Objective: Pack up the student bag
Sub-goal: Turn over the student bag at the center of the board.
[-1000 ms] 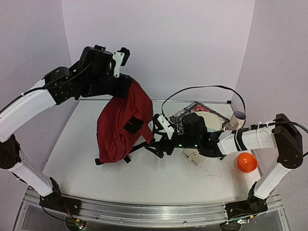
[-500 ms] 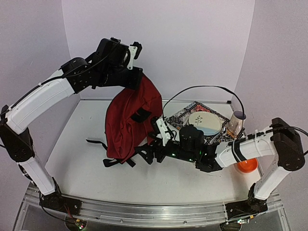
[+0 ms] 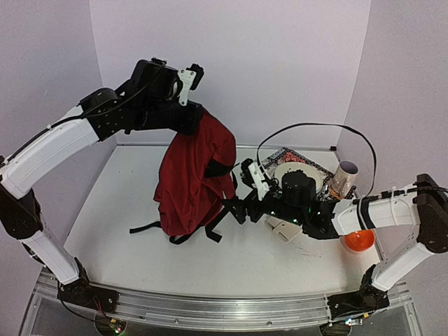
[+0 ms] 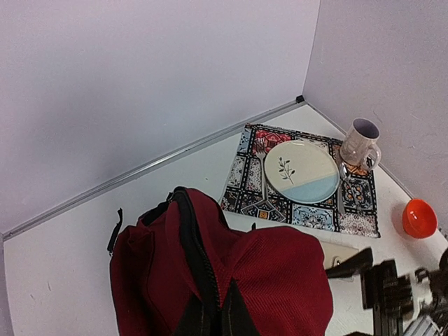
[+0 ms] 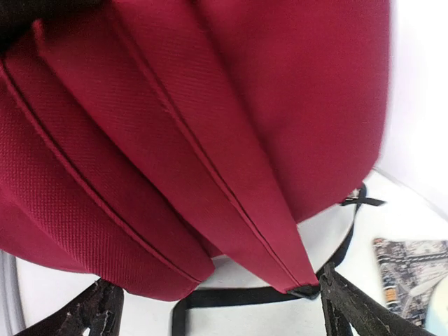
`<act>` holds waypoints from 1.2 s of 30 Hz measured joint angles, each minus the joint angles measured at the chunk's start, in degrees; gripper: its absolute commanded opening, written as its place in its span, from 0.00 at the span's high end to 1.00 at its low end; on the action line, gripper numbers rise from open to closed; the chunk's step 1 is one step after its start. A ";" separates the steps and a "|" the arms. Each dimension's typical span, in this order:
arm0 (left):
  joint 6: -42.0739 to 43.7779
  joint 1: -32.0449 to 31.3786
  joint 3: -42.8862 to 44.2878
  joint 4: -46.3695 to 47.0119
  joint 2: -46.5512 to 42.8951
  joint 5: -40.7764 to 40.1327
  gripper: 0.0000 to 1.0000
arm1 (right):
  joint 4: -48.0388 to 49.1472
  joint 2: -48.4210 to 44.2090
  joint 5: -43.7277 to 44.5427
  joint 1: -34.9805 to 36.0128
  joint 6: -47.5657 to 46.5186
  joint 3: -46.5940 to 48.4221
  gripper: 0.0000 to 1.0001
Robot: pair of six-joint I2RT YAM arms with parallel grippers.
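The student bag [image 3: 196, 182], dark red with black straps, hangs above the table. My left gripper [image 3: 189, 119] is shut on its top, beside the black zipper. In the left wrist view the student bag [image 4: 280, 273] fills the bottom, and the left gripper [image 4: 213, 318] pinches its fabric at the lower edge. My right gripper [image 3: 236, 208] stands open at the bag's lower right. In the right wrist view the student bag [image 5: 210, 126] bulges close in front of the right gripper [image 5: 217, 301]. A bag corner touches the right one of its fingers [image 5: 343, 301].
A patterned placemat [image 4: 308, 213] lies at the back right with a plate [image 4: 301, 171] and a mug [image 4: 360, 143] on it. An orange bowl [image 3: 358, 240] sits by the right arm. A small beige object [image 3: 283, 229] lies under the right wrist. Black straps [image 3: 147, 227] trail on the table.
The left arm has carried the hanging bag to the right, toward the right gripper. The right gripper moved left toward the bag, then back right, and stays open.
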 measured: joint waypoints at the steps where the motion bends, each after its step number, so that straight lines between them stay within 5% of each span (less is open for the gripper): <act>1: 0.54 0.02 -1.23 -0.01 -1.24 0.28 1.00 | -1.25 -0.82 -1.08 -1.05 -1.58 0.14 0.02; 10: 4.01 0.07 -5.88 -4.51 -9.43 4.38 1.00 | -11.57 -2.32 -12.13 -7.68 -13.83 6.09 0.03; 23: 6.05 -0.02 -8.11 -8.48 -14.34 8.18 1.00 | -24.40 3.98 -29.23 -7.27 -19.83 24.83 0.13; 36: 8.40 -0.05 -8.38 -10.16 -14.13 8.53 1.00 | -31.78 11.11 -31.56 -0.85 -19.98 32.50 0.08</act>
